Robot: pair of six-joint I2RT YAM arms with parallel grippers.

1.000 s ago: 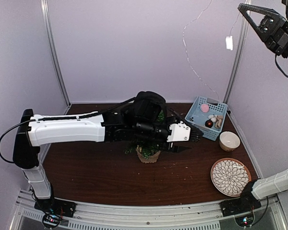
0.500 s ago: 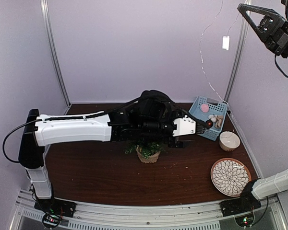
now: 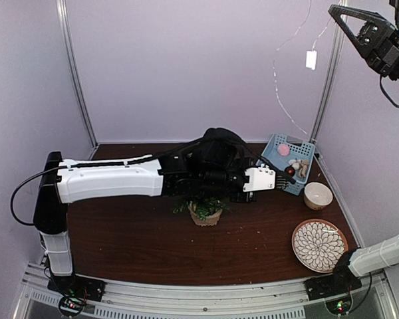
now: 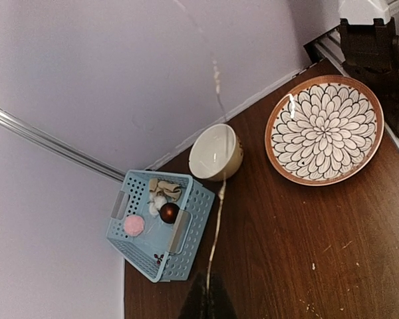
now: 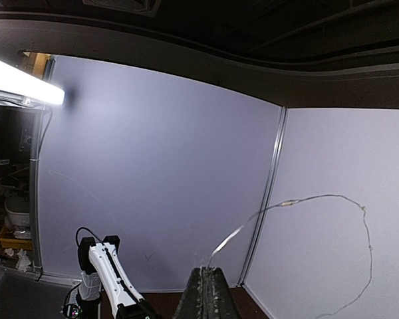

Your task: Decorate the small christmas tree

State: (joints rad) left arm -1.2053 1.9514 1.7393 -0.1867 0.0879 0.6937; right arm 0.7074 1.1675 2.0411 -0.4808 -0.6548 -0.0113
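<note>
Starting at the left, the left arm reaches low across the table, almost flat along its width. Under its forearm, near the middle of the table, we see the small christmas tree, upright in its burlap pot and partly hidden by the arm. Nothing we can make out hangs on it yet.

Moving right, the left gripper has gone past the tree and sits just beside the blue basket. Its jaws are pressed together on a thin wire strand. The wrist view shows the strand leaving the fingertips and running past the cream bowl. The patterned plate lies nearer us.

Far right and high above the table, the right gripper pinches the strand's other end, with a small white tag dangling below it.

So the strand stretches steeply from the basket up to the right. The tree lies back to the left of the left gripper, beneath that arm's own wrist. We judge the left arm far nearer, and draping will mean carrying the strand leftward over the treetop.
</note>
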